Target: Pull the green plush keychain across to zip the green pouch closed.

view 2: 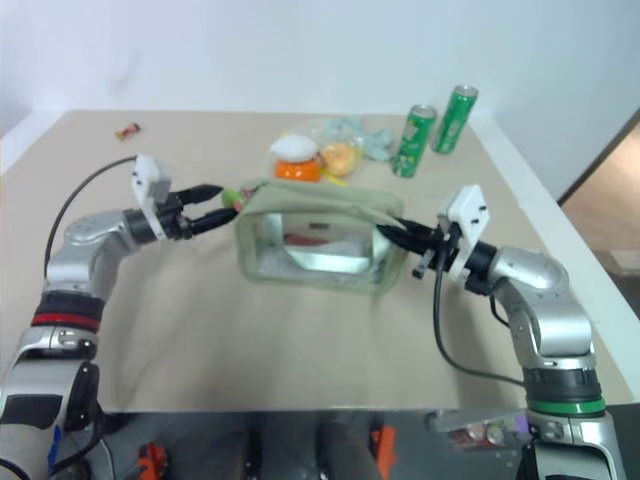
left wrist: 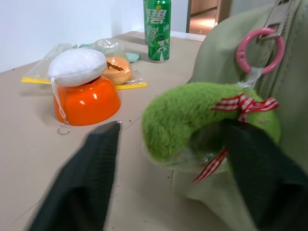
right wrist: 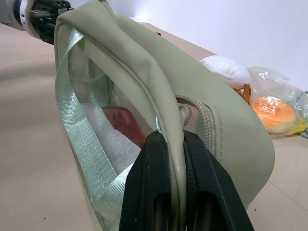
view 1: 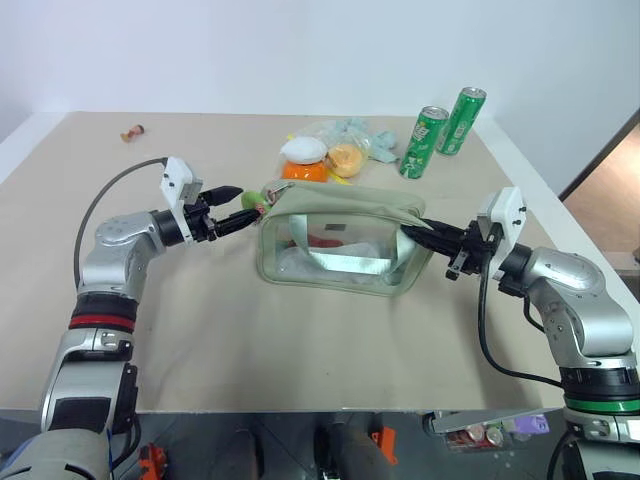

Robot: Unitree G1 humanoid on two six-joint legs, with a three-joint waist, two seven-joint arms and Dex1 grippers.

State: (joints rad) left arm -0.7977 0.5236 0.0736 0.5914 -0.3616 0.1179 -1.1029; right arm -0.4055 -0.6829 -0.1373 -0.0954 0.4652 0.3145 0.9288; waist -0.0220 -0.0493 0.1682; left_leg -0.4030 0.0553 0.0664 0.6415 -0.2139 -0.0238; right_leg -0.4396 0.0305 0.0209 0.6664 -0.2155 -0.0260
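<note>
From the head views we see the green pouch (view 1: 340, 240) standing mid-bench (view 1: 300, 340), the green plush keychain (view 1: 253, 200) at its left end. Our left gripper (view 1: 243, 207) straddles the keychain, fingers still apart. Our right gripper (view 1: 425, 234) is clamped on the pouch's right end.

In the left wrist view the keychain (left wrist: 202, 120) hangs from a pink ring (left wrist: 260, 50) between both fingers (left wrist: 82, 187).

In the right wrist view the closed fingers (right wrist: 154, 192) pinch the pouch's fabric edge (right wrist: 168, 120).

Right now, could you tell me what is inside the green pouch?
Through the clear side panel of the green pouch, something white and something red show. The fabric top hides the rest.
</note>
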